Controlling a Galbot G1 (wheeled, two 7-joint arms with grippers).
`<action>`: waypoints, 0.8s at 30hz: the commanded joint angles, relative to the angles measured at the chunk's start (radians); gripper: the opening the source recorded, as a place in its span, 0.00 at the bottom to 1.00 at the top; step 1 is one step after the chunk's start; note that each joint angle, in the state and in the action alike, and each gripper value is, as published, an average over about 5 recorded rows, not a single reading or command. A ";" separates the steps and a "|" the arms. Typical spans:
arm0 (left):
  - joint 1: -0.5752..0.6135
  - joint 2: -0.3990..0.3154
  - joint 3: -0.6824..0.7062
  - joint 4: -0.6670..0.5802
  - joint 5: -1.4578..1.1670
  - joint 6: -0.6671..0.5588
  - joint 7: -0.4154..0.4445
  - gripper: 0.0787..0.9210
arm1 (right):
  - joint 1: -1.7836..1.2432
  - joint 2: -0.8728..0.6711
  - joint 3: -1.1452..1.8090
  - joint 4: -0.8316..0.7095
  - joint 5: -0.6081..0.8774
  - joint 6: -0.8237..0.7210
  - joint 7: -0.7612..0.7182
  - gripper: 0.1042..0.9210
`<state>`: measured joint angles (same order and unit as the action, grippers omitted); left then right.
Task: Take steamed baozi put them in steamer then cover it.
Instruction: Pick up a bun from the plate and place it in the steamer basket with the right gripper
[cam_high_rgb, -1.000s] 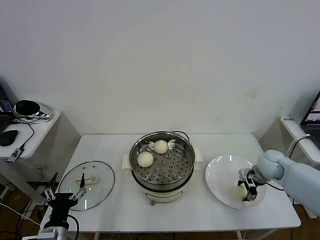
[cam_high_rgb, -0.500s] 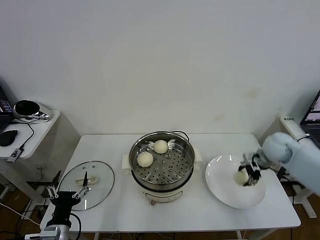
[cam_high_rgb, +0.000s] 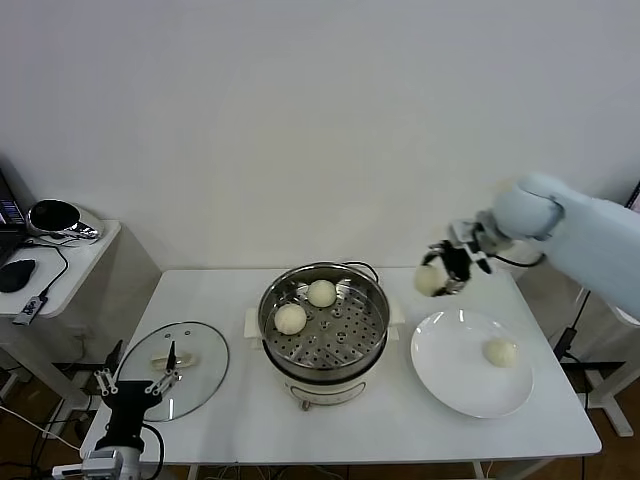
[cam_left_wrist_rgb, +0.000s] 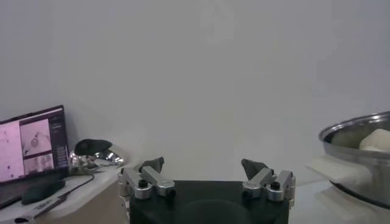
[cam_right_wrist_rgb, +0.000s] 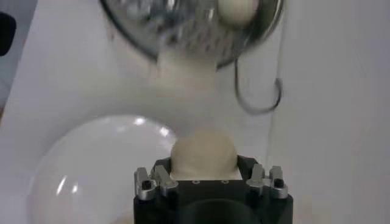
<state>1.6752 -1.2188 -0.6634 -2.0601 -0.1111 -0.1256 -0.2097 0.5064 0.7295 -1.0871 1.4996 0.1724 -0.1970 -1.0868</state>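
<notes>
Right hand (cam_high_rgb: 447, 270) was raised above the counter (cam_high_rgb: 230, 412), between the steamer (cam_high_rgb: 325, 325) and the white plate (cam_high_rgb: 455, 375), pinching one baozi (cam_high_rgb: 431, 279) between its fingers; the wrist view confirmed the bun seated in the grip. Two baozi (cam_high_rgb: 321, 293) lay on the perforated tray toward the steamer's far-left side, and a fourth (cam_high_rgb: 500, 351) sat on the plate's right part. Left hand (cam_high_rgb: 131, 388) was parked high at the near-left counter edge, fingers spread, just beside the glass cover (cam_high_rgb: 200, 375) lying flat on the counter.
</notes>
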 joint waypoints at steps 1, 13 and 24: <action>-0.001 -0.002 -0.006 0.005 0.000 -0.001 -0.005 0.88 | 0.105 0.245 -0.155 0.051 0.064 0.117 0.043 0.68; 0.007 -0.013 -0.035 -0.003 -0.006 -0.004 -0.014 0.88 | 0.061 0.413 -0.227 -0.019 -0.072 0.349 0.061 0.69; 0.014 -0.021 -0.038 -0.005 -0.008 -0.006 -0.015 0.88 | 0.024 0.457 -0.245 -0.039 -0.190 0.480 0.023 0.70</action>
<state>1.6887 -1.2393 -0.6985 -2.0667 -0.1184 -0.1310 -0.2239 0.5374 1.1147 -1.3029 1.4738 0.0659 0.1557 -1.0521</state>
